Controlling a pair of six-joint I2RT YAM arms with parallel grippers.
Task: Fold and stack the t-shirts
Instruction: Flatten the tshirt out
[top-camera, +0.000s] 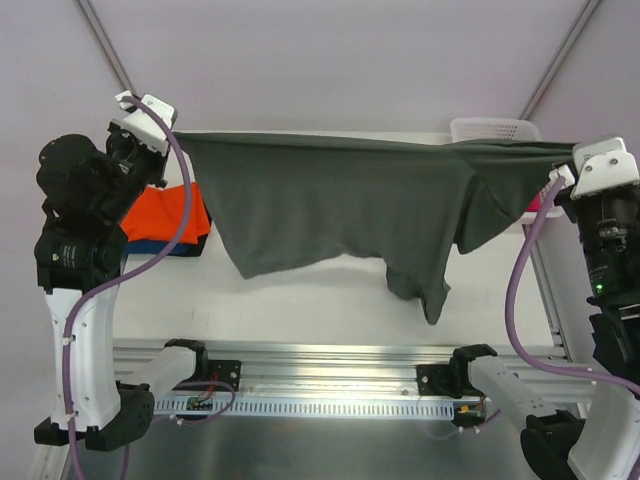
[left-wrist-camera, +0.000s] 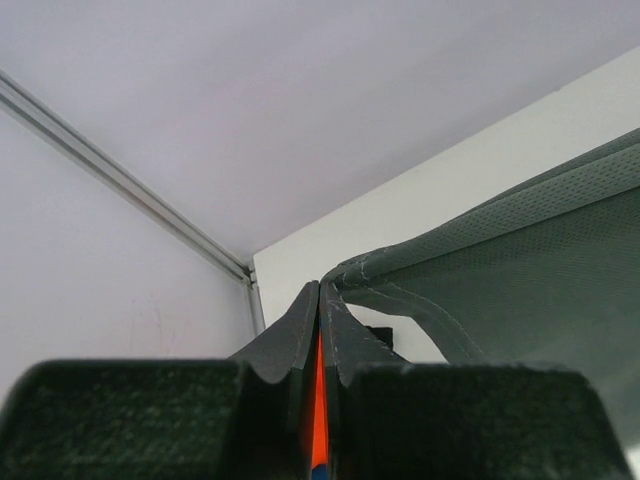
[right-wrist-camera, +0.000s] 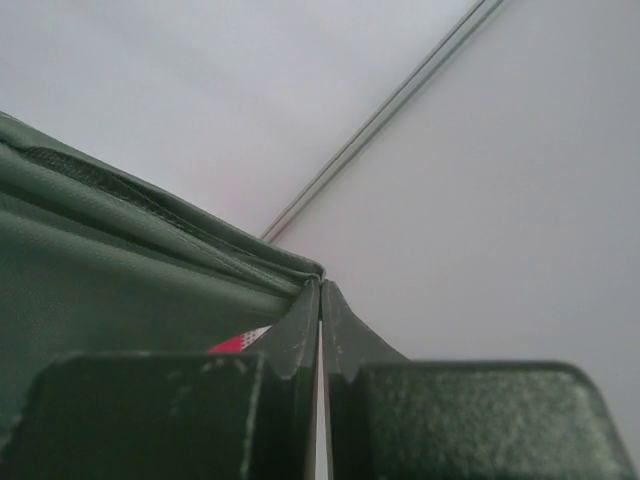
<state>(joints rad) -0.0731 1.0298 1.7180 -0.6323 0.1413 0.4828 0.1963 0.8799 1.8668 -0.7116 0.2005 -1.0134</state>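
One dark grey t-shirt (top-camera: 330, 200) hung spread above the table (top-camera: 300, 305), its long axis running left to right and its top edge taut. Both end effectors gripped it: the left end effector (left-wrist-camera: 320, 300) was clamped on its left corner, the right end effector (right-wrist-camera: 320, 300) on its right. One orange t-shirt (top-camera: 160, 215) lay on one blue t-shirt (top-camera: 188, 247) at the left. One magenta t-shirt (top-camera: 535, 205) peeked out from inside the basket (top-camera: 495, 128).

The dark grey t-shirt (top-camera: 330, 205) is one plain colour, its knit showing a fine dotted weave up close. The orange t-shirt (top-camera: 160, 215) is bright and plain over a strip of blue t-shirt (top-camera: 170, 247), and a sliver of magenta pink t-shirt (top-camera: 537, 203) shows. The basket (top-camera: 495, 128) is white mesh and the cables (top-camera: 512, 290) are purple.
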